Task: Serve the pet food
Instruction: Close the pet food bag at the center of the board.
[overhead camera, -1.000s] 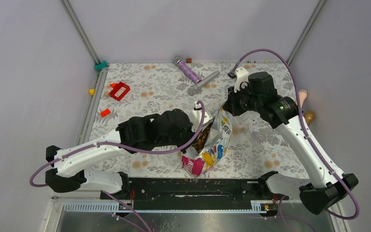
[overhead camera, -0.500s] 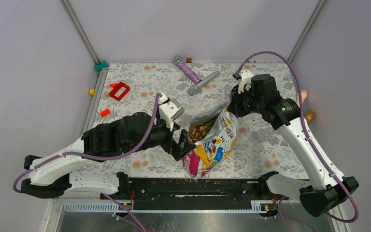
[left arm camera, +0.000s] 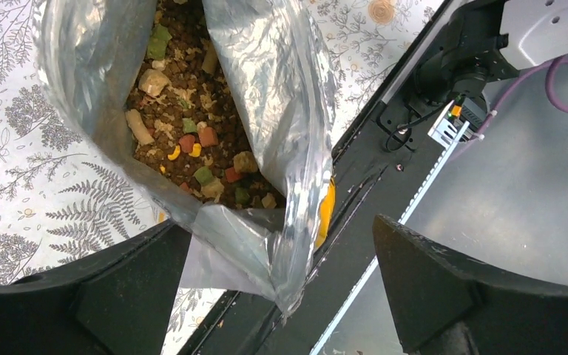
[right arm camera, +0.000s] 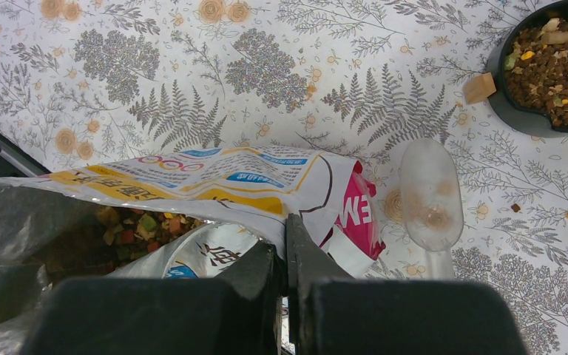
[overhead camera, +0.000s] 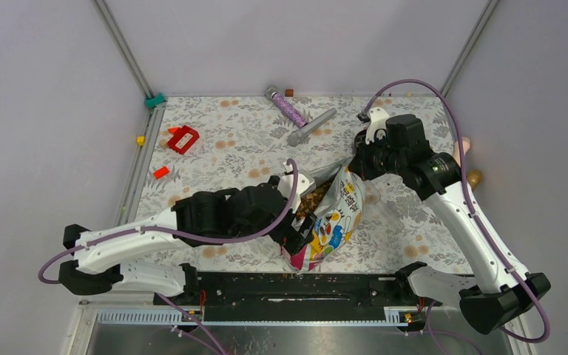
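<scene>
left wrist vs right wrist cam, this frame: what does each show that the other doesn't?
Left wrist only: the left gripper, jaws wide apart either side of the silver lip of the bag, and the black rail at the table's near edge. Right wrist only: the right gripper shut on the bag's rim, a clear scoop, a filled black bowl, a tan block beside it. Both: the open bag, the pet food inside, the floral tablecloth.

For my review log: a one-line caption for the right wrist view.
Right gripper shut on the rim of the glossy yellow-white-magenta bag, multicoloured dry kibble inside; clear plastic scoop lying beside it.
</scene>
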